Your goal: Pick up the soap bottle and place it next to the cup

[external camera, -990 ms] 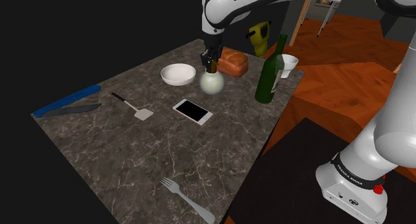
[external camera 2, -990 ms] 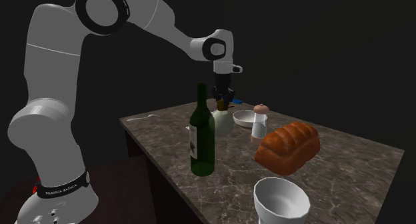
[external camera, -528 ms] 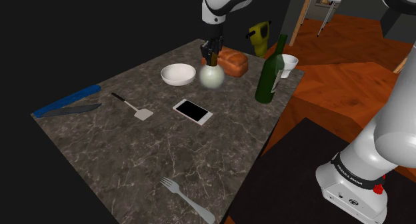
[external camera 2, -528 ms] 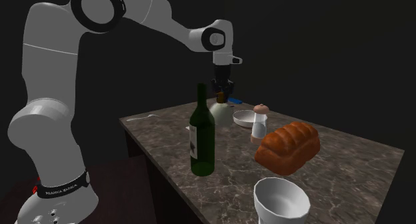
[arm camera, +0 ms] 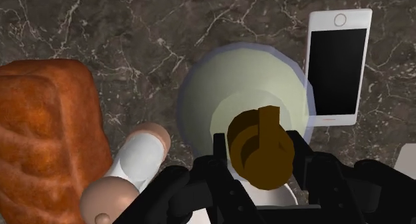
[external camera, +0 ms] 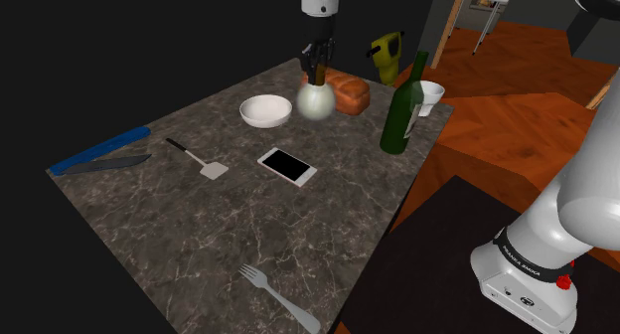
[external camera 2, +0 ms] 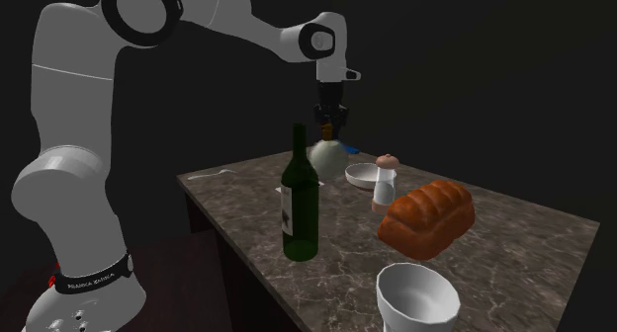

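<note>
The soap bottle has a round pale greenish body and a brown pump top. It hangs above the dark marble table, with my gripper shut on its neck. In the second exterior view the soap bottle hangs from the gripper behind the wine bottle. In the wrist view the black fingers clasp the brown pump of the soap bottle from both sides. The white cup stands near the table's far right corner in the shoulder view, and the cup is nearest the camera in the second exterior view.
A green wine bottle stands between the held bottle and the cup. A bread loaf, a white bowl and a shaker sit close below the gripper. A phone, spatula, knife and fork lie nearer.
The gripper has risen straight up with the soap bottle in it, lifting the bottle clear of the table. Nothing else has moved.
</note>
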